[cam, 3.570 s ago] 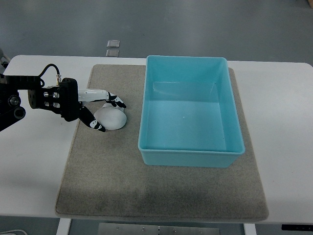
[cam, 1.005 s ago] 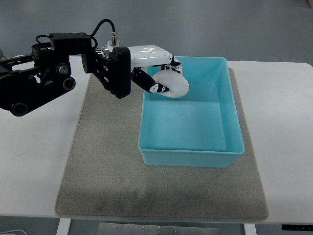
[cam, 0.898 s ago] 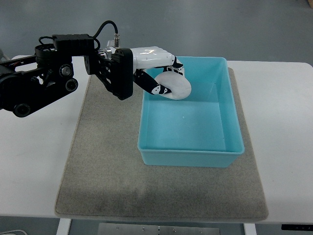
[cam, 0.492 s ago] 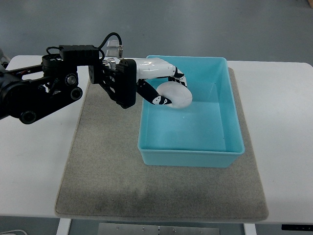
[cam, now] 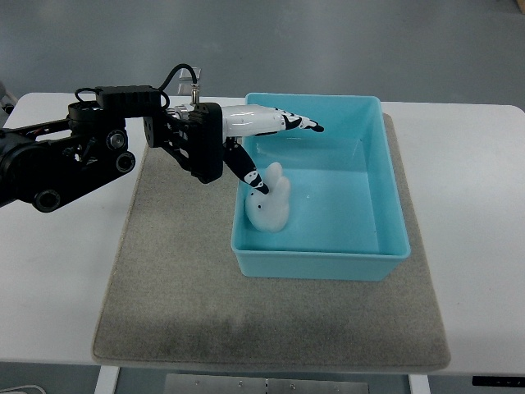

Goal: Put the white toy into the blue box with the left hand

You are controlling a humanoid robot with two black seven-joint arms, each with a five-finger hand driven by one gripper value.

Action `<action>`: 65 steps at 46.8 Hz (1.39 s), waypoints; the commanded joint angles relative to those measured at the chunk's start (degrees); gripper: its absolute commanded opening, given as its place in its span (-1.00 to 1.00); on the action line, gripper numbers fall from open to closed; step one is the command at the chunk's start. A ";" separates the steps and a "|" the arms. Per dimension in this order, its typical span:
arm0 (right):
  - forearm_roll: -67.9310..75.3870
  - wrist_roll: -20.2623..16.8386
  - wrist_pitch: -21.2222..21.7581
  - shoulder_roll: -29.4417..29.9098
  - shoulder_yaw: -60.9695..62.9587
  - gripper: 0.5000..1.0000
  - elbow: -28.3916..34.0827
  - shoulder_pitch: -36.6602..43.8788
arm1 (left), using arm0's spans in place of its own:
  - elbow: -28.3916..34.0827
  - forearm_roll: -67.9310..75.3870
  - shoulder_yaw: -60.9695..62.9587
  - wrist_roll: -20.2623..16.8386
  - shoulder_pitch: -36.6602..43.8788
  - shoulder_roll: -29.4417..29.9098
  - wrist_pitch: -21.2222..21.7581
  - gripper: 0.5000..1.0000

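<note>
The white toy (cam: 270, 202) has dropped from the left hand (cam: 261, 146), whose fingers have spread wide and hold nothing. It lies inside the blue box (cam: 385, 176), near the left wall, just below the hand's thumb.

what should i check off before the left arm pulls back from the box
1. Left hand open, fingers spread, holding nothing: ok.
2. White toy inside the blue box, near its left wall: ok.
3. Toy free of the hand: cannot tell; the thumb tip overlaps the toy's upper left edge in this view.
4. Toy settled on the box floor: cannot tell from one picture.
5. Way back clear: ok; only bare grey mat lies left of the box.
6. Right arm out of the way: ok, it is not in view.
</note>
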 commanded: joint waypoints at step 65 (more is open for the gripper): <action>0.00 0.00 -0.04 0.00 0.00 0.74 -0.01 0.00 | 22.10 -107.43 -1.25 20.12 9.15 11.01 -22.67 0.99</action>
